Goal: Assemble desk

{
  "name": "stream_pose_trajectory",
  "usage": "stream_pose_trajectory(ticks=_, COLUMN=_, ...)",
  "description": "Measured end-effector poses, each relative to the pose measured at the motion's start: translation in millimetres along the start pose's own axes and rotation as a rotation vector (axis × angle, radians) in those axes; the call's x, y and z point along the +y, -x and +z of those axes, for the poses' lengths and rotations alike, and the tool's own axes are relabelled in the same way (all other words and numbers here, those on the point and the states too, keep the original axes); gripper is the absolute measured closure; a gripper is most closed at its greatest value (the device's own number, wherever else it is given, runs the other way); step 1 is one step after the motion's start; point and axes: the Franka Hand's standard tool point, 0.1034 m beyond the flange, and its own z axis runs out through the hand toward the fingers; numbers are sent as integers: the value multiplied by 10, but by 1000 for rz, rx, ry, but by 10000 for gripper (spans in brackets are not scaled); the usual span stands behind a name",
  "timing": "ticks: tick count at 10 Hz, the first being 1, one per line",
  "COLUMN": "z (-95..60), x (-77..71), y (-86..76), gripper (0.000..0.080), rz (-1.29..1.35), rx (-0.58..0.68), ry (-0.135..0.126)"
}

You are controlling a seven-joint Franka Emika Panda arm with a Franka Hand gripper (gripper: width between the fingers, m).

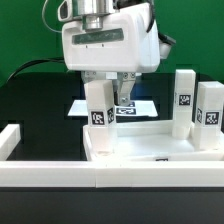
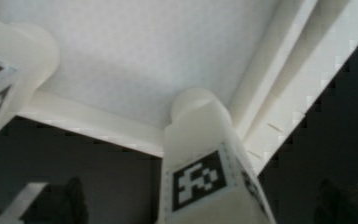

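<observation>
On the exterior view's left of the hand point(image 1: 112, 92), the long low white rail point(image 1: 40, 172) with an upturned end lies along the front of the black counter point(image 1: 35, 105). The hand hangs with its fingers spread apart, gripping nothing. Just below it stands a leg post point(image 1: 98, 108) with a black-white tag, upright on the near left corner of the white desk panel point(image 1: 160, 152); the post's top sits between the open fingers, and whether a finger touches it cannot be told. Behind the hand the marker board point(image 1: 135, 104) lies flat, partly hidden by the post and the fingers. To the exterior view's right, well apart from the hand, two more tagged leg posts point(image 1: 184, 100) stand side by side, the outer one cut off by the picture's edge. The wrist view shows the post point(image 2: 204, 150) from above against the panel's raised rim point(image 2: 274, 80), with dark blurred fingertips point(image 2: 60, 200) at either side.
</observation>
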Motion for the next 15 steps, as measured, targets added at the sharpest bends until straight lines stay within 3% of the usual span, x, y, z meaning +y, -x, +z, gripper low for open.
stream_pose_trajectory(ticks=1, z=-69, x=-138, y=-47, gripper=150, rz=-292, rx=16, ry=24)
stream_pose_trajectory(ticks=3, z=-58, x=-211, y=-45, gripper=150, rz=-359, rx=22, ry=26)
stream_pose_trajectory(ticks=4, z=-59, x=-209, y=-49, gripper=264, rz=-359, rx=23, ry=26)
stream_pose_trajectory(ticks=5, z=-56, x=-212, y=-44, gripper=264, rz=-277, rx=23, ry=24)
stream_pose_trajectory(ticks=6, z=-52, x=-210, y=-42, gripper=438, rz=-198, rx=24, ry=24)
stream_pose_trajectory(ticks=7, z=-45, x=-173, y=-57, gripper=438, rz=-126, rx=24, ry=29)
stream_pose_trajectory(ticks=8, z=-43, x=-169, y=-58, gripper=501, rz=-65, rx=25, ry=29)
stream_pose_trajectory(ticks=11, z=-36, x=-163, y=-18, gripper=502, rz=234, rx=4, ry=40)
stream_pose_trajectory(ticks=13, z=-32, x=-172, y=-21, gripper=505, rz=542, rx=-29, ry=8)
stream_pose_trajectory(ticks=15, z=-26, x=-167, y=-40, gripper=505, rz=801, rx=-80, ry=-46)
